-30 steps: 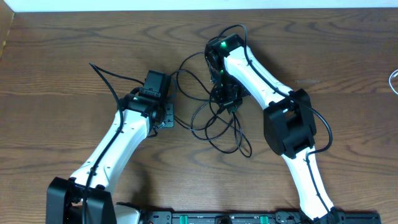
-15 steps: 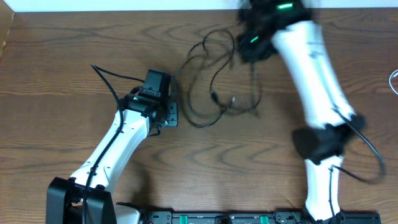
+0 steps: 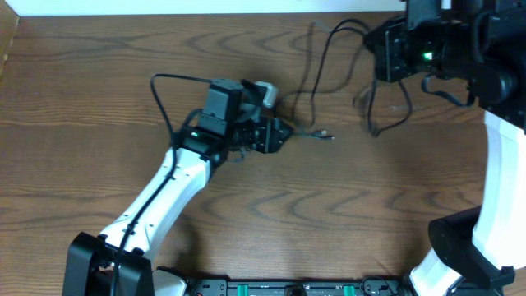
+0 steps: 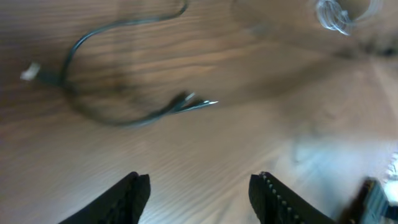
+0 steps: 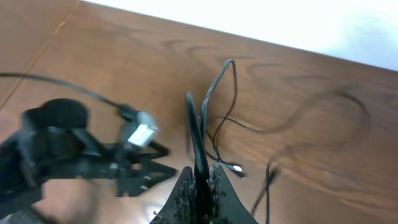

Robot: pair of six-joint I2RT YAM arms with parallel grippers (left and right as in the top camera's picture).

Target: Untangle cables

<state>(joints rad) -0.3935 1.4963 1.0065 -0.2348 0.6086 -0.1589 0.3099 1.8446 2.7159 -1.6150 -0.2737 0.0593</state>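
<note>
The right gripper (image 5: 200, 182) is fully closed on the black cables (image 5: 194, 134) and is raised above the far right part of the table (image 3: 99, 82). The cords hang from it above the surface. The left gripper (image 4: 199, 186) stands partly open and empty. Plug ends hang just beside it in the air.

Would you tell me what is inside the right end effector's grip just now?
The right end effector is shut on black cables, which hang above the wooden table. How many strands are pinched is hidden within the grip.
</note>
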